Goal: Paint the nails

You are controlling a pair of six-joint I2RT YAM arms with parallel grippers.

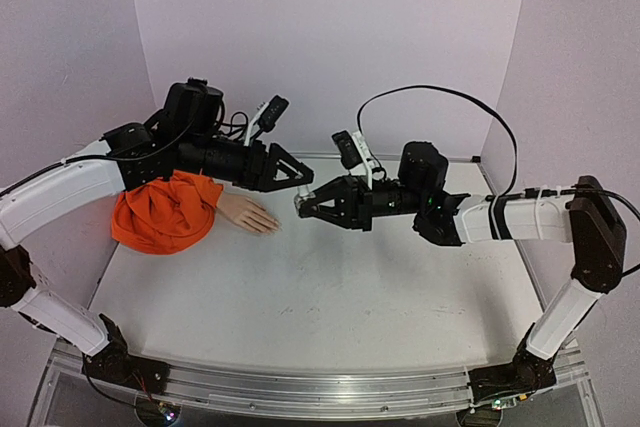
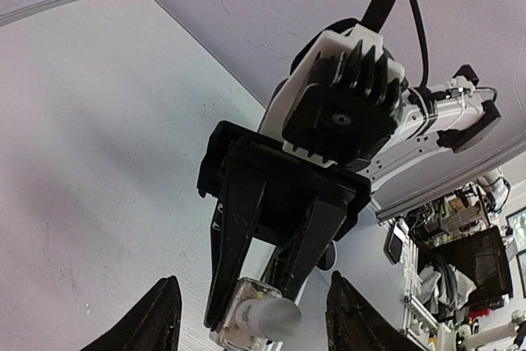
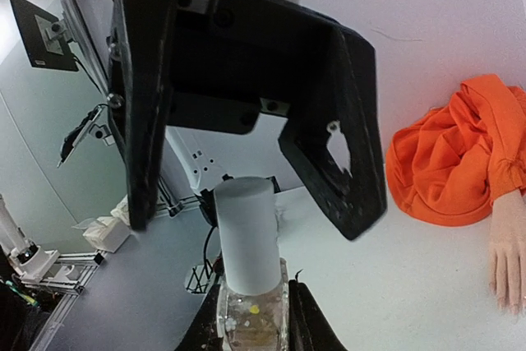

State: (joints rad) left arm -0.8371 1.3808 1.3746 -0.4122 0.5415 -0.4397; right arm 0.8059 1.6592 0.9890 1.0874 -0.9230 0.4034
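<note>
The nails (image 1: 270, 226) show me only as tiny tips on a small pale peach mannequin hand (image 1: 247, 214) lying flat on the table (image 1: 330, 297), orange sleeve (image 1: 165, 209) bunched at its wrist; its long axis runs sleeve to fingertips, pointing right. Just right of the hand, my right gripper (image 1: 300, 205) is clamped on a small clear bottle (image 3: 251, 322); my left gripper (image 1: 305, 179) stands open, fingers either side of the bottle's white cap (image 3: 245, 232), holding nothing

- Above the white table (image 1: 320, 297): left gripper (image 1: 303, 178) and right gripper (image 1: 304, 205), tips nearly meeting
- Between the right tips: small pale bottle (image 1: 298, 203)
- Left of them, lying on the table: mannequin hand (image 1: 248, 214), orange sleeve (image 1: 165, 212)
</note>
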